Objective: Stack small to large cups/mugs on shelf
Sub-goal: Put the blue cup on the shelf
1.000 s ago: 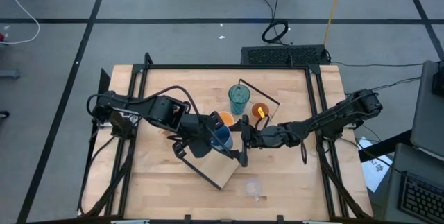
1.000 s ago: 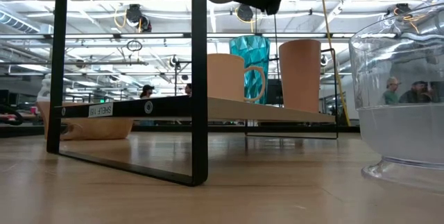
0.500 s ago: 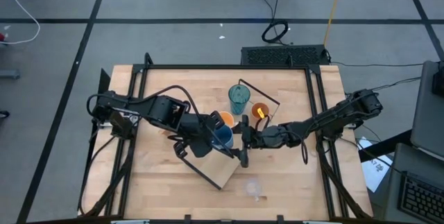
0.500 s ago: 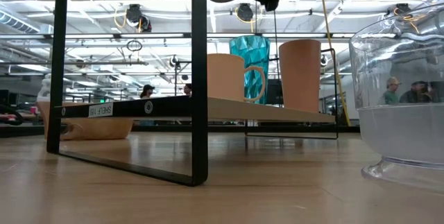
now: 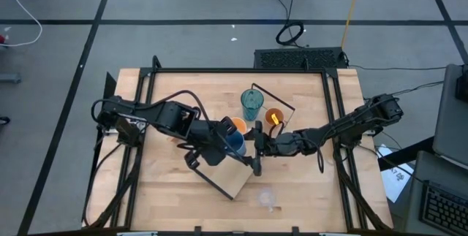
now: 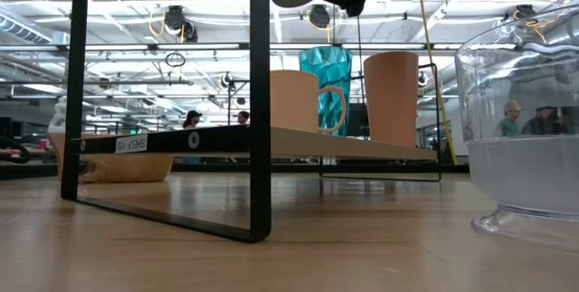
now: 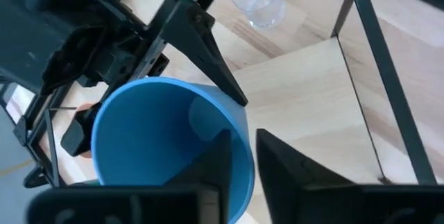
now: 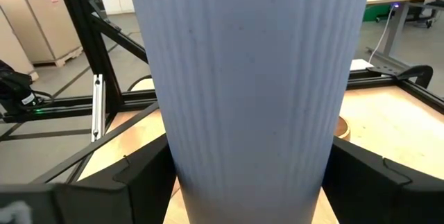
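Holding the small blue cup (image 5: 235, 145) upright above the shelf (image 5: 235, 179) at frame centre, left hand (image 5: 223, 147) letting go of its rim, right hand (image 5: 254, 146) spread wide around its wall, tan mug (image 6: 299, 100) just beyond.

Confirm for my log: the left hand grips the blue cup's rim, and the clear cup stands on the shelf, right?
Not quite. The left hand is letting go of the blue cup, and the high view shows the clear cup on the tabletop, beside the shelf.
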{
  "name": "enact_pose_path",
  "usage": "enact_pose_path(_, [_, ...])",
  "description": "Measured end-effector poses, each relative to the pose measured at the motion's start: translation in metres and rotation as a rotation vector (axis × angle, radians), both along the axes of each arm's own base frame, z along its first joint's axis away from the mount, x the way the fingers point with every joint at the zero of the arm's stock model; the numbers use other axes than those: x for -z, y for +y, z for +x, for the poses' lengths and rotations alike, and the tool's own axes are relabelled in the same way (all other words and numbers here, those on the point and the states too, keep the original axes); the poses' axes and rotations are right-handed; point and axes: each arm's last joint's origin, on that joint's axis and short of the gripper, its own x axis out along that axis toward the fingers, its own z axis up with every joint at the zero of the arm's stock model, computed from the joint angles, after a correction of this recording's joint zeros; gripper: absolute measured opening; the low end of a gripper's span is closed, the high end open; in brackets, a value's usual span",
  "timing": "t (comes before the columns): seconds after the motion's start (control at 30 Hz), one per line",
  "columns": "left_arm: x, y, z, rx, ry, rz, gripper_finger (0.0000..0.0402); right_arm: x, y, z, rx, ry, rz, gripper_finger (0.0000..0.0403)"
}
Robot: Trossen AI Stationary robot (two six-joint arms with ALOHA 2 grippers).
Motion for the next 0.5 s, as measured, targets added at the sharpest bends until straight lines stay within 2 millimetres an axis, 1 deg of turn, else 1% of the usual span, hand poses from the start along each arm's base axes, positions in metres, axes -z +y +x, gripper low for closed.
enact_pose_path(0.17, [-0.002, -0.001, 0.002, -0.034, -0.024, -0.018, 0.014, 0.001, 0.0, 0.0, -0.002, 0.01, -0.002, 0.0294])
enact_pose_path(0.3, [-0.009, -0.004, -0.003, -0.082, -0.087, 0.021, 0.0187, 0.004, 0.0, -0.001, -0.001, 0.041, -0.004, 0.0294])
enact_pose_path(0.4, [-0.02, -0.007, -0.013, -0.105, -0.139, 0.026, 0.0203, 0.005, 0.002, -0.002, -0.005, 0.051, -0.007, 0.0294])
enact_pose_path(0.5, [-0.033, -0.009, -0.024, -0.145, -0.2, -0.006, 0.0206, 0.003, 0.004, -0.004, -0.012, 0.048, -0.007, 0.0294])
